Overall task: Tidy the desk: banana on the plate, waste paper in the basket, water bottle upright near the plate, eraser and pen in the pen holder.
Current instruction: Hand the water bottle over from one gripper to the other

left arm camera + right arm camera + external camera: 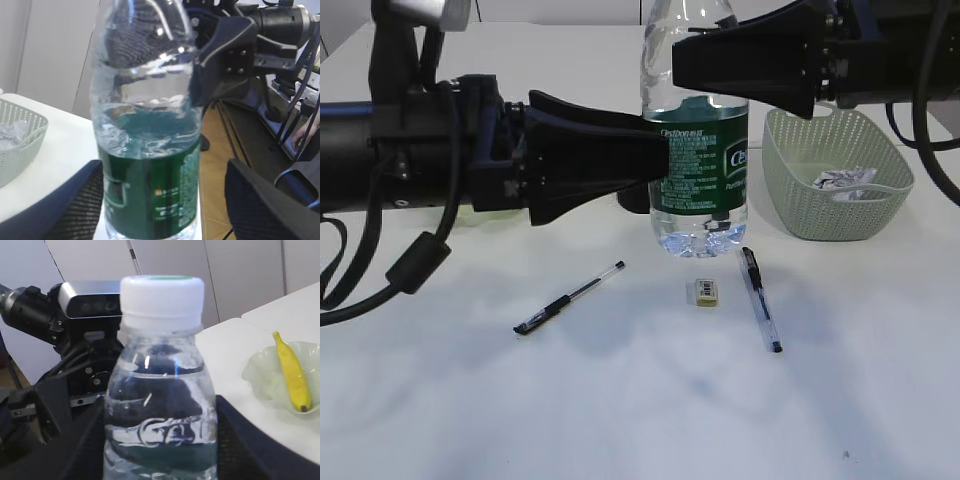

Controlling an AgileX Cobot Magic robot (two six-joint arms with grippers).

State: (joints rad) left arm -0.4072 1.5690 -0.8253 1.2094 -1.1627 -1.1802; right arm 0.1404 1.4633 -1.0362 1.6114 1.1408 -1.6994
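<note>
Exterior view: clear plastic water bottle point(698, 150), ribbed woven-looking basket point(835, 175).

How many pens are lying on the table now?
2. One pen lies left of the eraser, in front of the water bottle. The other pen lies right of the eraser. The arms may hide more behind them.

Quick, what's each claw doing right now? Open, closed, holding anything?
Left gripper: open, fingers either side of the bottle, not touching.
Right gripper: closed on the bottle's upper part.
</note>
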